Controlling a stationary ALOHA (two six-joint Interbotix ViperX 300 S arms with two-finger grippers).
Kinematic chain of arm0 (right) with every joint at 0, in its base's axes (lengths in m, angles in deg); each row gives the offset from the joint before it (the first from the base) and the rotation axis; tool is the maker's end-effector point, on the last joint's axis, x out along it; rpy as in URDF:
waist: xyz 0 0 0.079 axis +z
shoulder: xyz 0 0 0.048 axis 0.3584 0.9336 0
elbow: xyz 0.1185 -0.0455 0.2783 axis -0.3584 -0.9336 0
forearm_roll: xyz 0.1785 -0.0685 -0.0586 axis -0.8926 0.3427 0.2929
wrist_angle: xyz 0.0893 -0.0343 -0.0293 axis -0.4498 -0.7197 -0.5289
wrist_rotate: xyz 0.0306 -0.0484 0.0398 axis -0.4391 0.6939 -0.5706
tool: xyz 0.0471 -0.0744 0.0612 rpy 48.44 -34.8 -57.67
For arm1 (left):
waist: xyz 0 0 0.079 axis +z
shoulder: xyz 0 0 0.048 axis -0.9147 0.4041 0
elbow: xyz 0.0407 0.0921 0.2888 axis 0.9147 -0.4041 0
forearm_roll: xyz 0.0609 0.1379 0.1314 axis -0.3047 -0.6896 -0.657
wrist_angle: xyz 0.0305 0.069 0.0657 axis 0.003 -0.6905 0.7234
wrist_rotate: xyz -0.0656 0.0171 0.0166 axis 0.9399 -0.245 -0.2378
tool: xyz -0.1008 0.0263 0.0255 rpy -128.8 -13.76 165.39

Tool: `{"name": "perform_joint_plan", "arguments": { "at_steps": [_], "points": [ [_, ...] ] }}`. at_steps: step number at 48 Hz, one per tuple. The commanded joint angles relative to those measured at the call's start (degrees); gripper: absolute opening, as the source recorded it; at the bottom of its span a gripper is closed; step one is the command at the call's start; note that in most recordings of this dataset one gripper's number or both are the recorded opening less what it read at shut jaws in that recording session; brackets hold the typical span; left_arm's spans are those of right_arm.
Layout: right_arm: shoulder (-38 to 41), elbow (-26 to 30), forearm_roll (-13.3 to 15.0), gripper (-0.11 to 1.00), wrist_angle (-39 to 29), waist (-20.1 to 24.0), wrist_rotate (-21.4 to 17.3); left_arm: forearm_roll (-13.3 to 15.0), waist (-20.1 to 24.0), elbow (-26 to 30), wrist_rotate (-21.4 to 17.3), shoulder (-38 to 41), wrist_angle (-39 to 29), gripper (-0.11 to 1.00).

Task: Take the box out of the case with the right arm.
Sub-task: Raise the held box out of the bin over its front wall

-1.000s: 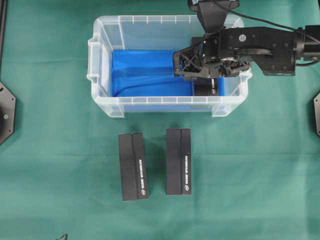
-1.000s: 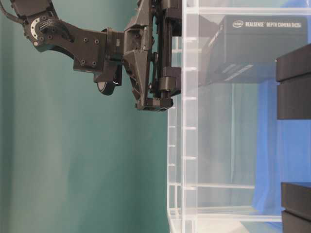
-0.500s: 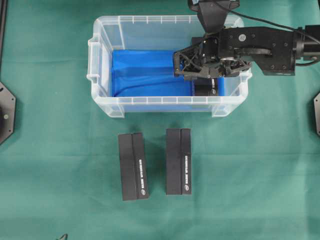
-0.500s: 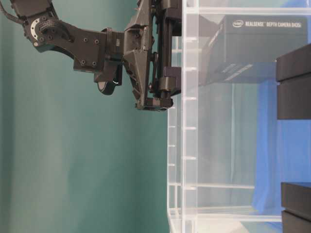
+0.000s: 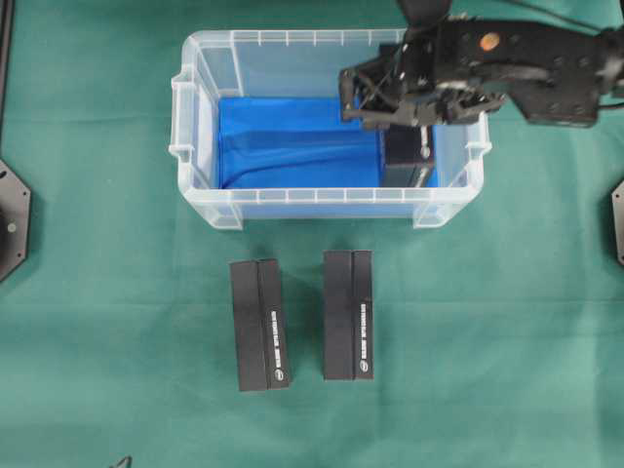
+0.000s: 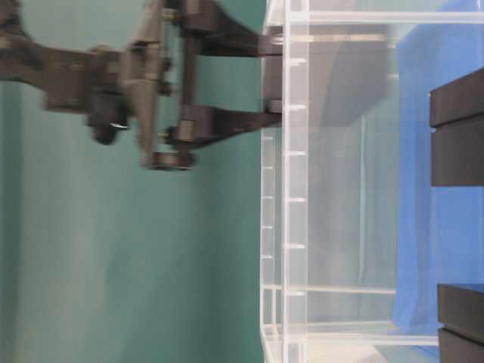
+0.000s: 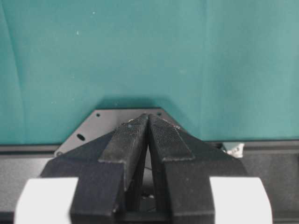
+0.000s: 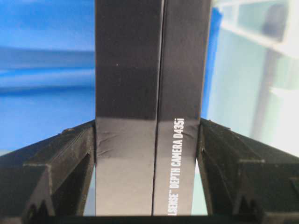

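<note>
The clear case (image 5: pixel 191 146) with its blue lining (image 5: pixel 292 141) stands at the back of the green cloth. My right gripper (image 5: pixel 409 115) hangs over the case's right end, shut on a black box (image 5: pixel 408 161) that stands on end inside. In the right wrist view the box (image 8: pixel 140 70), lettered "DEPTH CAMERA D435i", fills the gap of the gripper (image 8: pixel 148 140), with both fingers (image 8: pixel 77 154) pressed on its sides. In the table-level view the gripper (image 6: pixel 261 79) is blurred at the case wall (image 6: pixel 295 227), and the box (image 6: pixel 355 83) shows through it. My left gripper (image 7: pixel 148 120) is shut on nothing.
Two more black boxes (image 5: pixel 259 324) (image 5: pixel 348 314) lie side by side on the cloth in front of the case. Black mounting plates (image 5: pixel 12 219) sit at the left and right edges. The case's rim and walls surround the held box closely on the right.
The right gripper has risen with the box held, drawing back from the case floor; in the overhead view it shifted toward the far wall. The left gripper is unchanged.
</note>
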Motion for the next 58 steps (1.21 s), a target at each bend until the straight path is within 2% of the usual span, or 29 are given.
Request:
{"name": "perform_joint_plan", "arguments": {
  "at_steps": [1, 9, 34, 58],
  "points": [
    [-2.99, 3.78, 1.76, 0.65, -2.90, 0.44, 0.09, 0.00, 0.09, 0.62, -0.09, 0.09, 0.26, 0.00],
    [-3.69, 8.17, 3.34, 0.65, -7.82, 1.14, 0.35, 0.09, 0.00, 0.62, -0.09, 0.18, 0.26, 0.00],
    [-3.69, 18.98, 9.05, 0.65, -16.61, 5.36, 0.62, 0.00, 0.00, 0.62, 0.00, 0.18, 0.26, 0.00],
    [-3.69, 19.60, 9.49, 0.65, -17.31, 5.80, 0.62, 0.00, 0.00, 0.62, 0.00, 0.09, 0.26, 0.00]
  ]
}}
